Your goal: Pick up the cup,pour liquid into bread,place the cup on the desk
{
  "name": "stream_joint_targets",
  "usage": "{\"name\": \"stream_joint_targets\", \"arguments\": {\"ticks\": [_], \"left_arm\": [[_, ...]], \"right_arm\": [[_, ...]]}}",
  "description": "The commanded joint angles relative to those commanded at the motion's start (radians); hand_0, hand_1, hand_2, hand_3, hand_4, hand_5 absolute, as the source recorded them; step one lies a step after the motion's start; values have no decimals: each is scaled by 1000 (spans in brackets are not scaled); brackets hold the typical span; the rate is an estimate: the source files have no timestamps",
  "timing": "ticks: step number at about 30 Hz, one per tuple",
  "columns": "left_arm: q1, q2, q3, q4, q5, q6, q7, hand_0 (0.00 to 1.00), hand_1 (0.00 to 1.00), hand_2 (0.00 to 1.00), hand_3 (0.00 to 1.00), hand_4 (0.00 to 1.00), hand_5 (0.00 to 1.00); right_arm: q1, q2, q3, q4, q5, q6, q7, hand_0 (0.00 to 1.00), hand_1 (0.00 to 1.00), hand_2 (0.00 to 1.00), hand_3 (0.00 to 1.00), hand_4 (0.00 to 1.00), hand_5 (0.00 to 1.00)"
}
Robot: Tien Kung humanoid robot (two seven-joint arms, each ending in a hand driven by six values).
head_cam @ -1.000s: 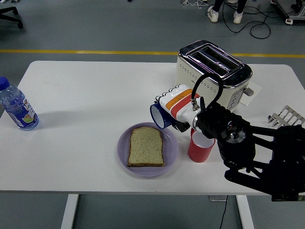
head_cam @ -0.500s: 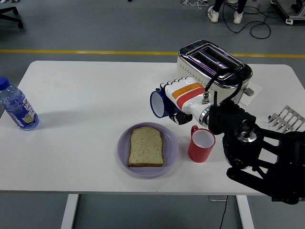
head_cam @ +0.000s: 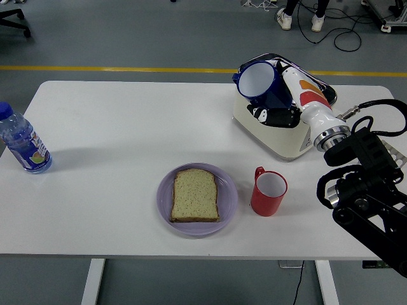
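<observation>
the right hand (head_cam: 286,101), white with orange and red bands on a black arm, is wrapped around a dark blue mug with a white inside (head_cam: 257,81) and holds it high, in front of the cream and chrome two-slot toaster (head_cam: 280,136) at the far right of the white table (head_cam: 114,127). the mug is tipped so its open mouth faces toward the camera and a little left; from where i stand no liquid shows inside.

the slice of brown bread (head_cam: 196,194) lies flat on a round lilac plate (head_cam: 166,190) near the front edge, well apart from the raised mug. a red mug with a handle (head_cam: 268,192) stands upright just beside the plate on its right. a clear plastic water bottle with a blue cap (head_cam: 23,141) sits at the far left edge. a metal rack (head_cam: 393,154) peeks out behind the arm on the right. the left arm is not in sight.

i'd judge the pouring part is over or set aside, as the mug is nowhere near the bread, so the step in hand looks like carrying it off to be set down. what's next needs the mug turned upright, brought low to a bare patch of table clear of the toaster and the red mug, then the fingers loosened.
</observation>
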Motion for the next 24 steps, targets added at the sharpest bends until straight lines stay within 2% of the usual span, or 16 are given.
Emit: {"name": "stream_joint_targets", "arguments": {"ticks": [2,5,7,12,17,24], "left_arm": [[1,0,2,0,0,0,0,632,640,652,503,239,864],[1,0,5,0,2,0,0,632,640,651,503,239,863],[0,1,6,0,4,0,0,632,640,651,503,239,863],[2,1,7,0,5,0,0,632,639,652,503,239,864],[2,1,7,1,7,0,0,633,639,651,503,239,864],[-3,2,2,0,13,0,0,633,639,651,503,239,864]], "right_arm": [[-24,2,30,7,30,-39,33,456,463,576,584,553,12],[-82,-1,96,14,133,-138,151,467,470,583,587,551,14],[-114,-7,123,13,179,-170,218,467,470,583,587,551,14],[-195,-15,192,-12,274,-170,343,489,484,590,591,553,19],[-264,-19,249,-42,339,-170,400,500,489,592,595,551,12],[-353,-22,299,-99,474,-170,533,520,501,596,602,549,2]]}}
